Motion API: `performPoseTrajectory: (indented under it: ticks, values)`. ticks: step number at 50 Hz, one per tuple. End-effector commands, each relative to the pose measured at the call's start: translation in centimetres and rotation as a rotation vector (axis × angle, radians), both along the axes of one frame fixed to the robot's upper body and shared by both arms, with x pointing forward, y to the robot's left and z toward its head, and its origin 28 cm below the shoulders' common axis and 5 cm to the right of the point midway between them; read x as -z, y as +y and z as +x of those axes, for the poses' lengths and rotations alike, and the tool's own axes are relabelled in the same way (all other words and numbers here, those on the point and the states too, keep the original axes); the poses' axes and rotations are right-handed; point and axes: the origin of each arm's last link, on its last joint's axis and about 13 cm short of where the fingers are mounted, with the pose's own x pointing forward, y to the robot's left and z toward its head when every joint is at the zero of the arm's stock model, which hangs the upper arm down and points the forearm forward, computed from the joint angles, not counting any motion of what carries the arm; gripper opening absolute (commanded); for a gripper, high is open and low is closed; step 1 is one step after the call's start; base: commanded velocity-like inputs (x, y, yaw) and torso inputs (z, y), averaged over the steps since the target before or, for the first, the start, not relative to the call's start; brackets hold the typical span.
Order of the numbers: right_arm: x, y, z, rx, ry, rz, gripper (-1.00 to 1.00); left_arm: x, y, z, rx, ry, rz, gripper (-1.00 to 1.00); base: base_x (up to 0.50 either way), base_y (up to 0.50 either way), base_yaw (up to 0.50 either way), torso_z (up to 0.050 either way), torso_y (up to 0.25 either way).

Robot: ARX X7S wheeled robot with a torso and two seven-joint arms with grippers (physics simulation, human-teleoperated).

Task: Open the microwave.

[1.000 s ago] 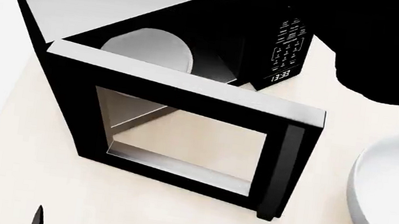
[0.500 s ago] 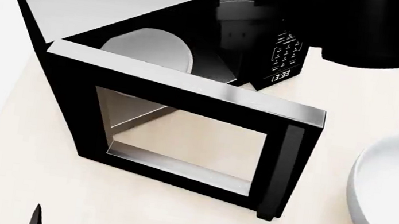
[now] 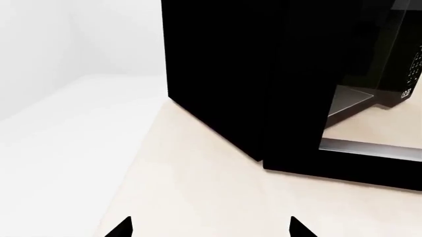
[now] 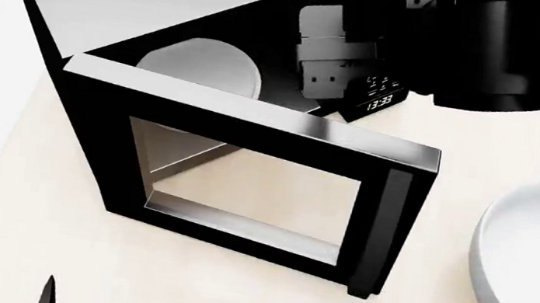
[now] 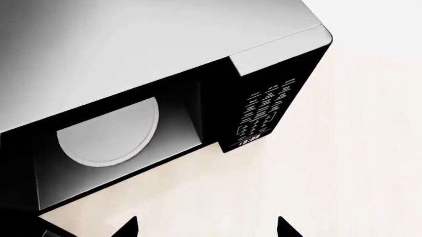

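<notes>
Your microwave (image 4: 160,35) sits on the pale bench toward its far left corner, with its door (image 4: 245,180) swung wide open and standing out toward you, roughly square to the cabinet front. Through the door's glass window you see the bench surface behind it. The cavity is exposed, and the white round turntable (image 5: 108,136) lies flat on its floor. The cabinet is black with a grey top, and the button panel (image 5: 264,116) carries white lettering with a digital clock at its lower end.

Your right arm (image 4: 493,48) hangs over the panel side of the microwave and hides most of the buttons in the head view. The right gripper (image 5: 207,228) shows only 2 dark fingertips, set well apart, so it is released and grasps nothing. It hovers in front of the open cavity and the panel.

A white bowl (image 4: 537,265) rests on the bench near its right edge, apart from the door's free end.

Your left gripper (image 3: 209,228) is low by the near left corner, its 2 fingertips spread and empty, facing the microwave's black side wall.
</notes>
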Motion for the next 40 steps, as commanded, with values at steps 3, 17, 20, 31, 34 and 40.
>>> performPoseTrajectory:
  ticks: [3, 17, 20, 31, 34, 40]
  values:
    - [1.0, 0.1, 0.0, -0.012, 0.04, -0.02, 1.0, -0.1, 0.1, -0.1, -0.003, -0.002, -0.002, 1.0, 0.0, 0.0, 0.0, 0.0, 0.0]
    - [1.8, 0.1, 0.0, -0.03, 0.072, -0.037, 1.0, -0.2, 0.1, -0.1, -0.003, -0.003, -0.002, 1.0, 0.0, 0.0, 0.0, 0.0, 0.0]
    - [2.0, 0.0, 0.0, -0.031, 0.077, -0.037, 1.0, -0.2, 0.0, -0.1, -0.003, -0.003, -0.001, 1.0, 0.0, 0.0, 0.0, 0.0, 0.0]
    - [2.4, -0.1, -0.1, -0.041, 0.092, -0.032, 1.0, -0.1, 0.0, -0.1, -0.003, -0.003, -0.002, 1.0, 0.0, 0.0, 0.0, 0.0, 0.0]
    - [2.8, -0.1, -0.2, -0.048, 0.102, -0.035, 1.0, -0.1, 0.0, 0.0, -0.003, -0.002, -0.002, 1.0, 0.0, 0.0, 0.0, 0.0, 0.0]
    - [2.7, 0.0, -0.3, -0.059, 0.111, -0.037, 1.0, 0.0, -0.1, 0.0, 0.0, 0.0, 0.0, 1.0, 0.0, 0.0, 0.0, 0.0, 0.0]
